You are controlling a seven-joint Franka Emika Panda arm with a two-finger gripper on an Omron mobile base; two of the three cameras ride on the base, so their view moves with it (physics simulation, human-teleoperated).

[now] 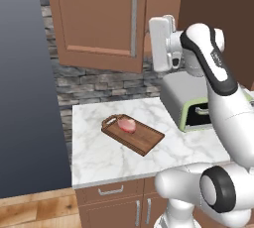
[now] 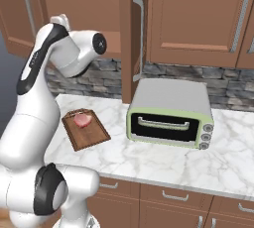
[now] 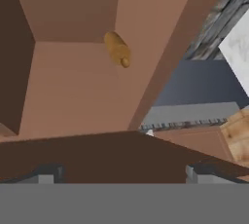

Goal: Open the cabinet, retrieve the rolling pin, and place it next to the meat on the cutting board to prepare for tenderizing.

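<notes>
The cabinet (image 1: pixel 94 19) hangs above the counter with its left door partly open and its right door (image 2: pixel 127 33) swung open. In the hand view I look into its inside (image 3: pixel 73 96), where the tan rolling pin (image 3: pixel 117 48) lies some way ahead of my fingers. My gripper (image 3: pixel 124 175) is open with nothing between its fingertips (image 3: pixel 48 174). Down on the marble counter lies the dark cutting board (image 1: pixel 133 134) (image 2: pixel 85 130), with the pink meat (image 1: pixel 126 124) (image 2: pixel 82 119) near its handle end. My white hand (image 1: pixel 161 43) is raised in front of the cabinet.
A grey-green toaster oven (image 2: pixel 171 113) (image 1: pixel 191 105) stands on the counter (image 2: pixel 149 160) right of the board, under the open door. More shut wall cabinets (image 2: pixel 198 19) hang to the right. Base drawers (image 1: pixel 111 190) run below the counter edge.
</notes>
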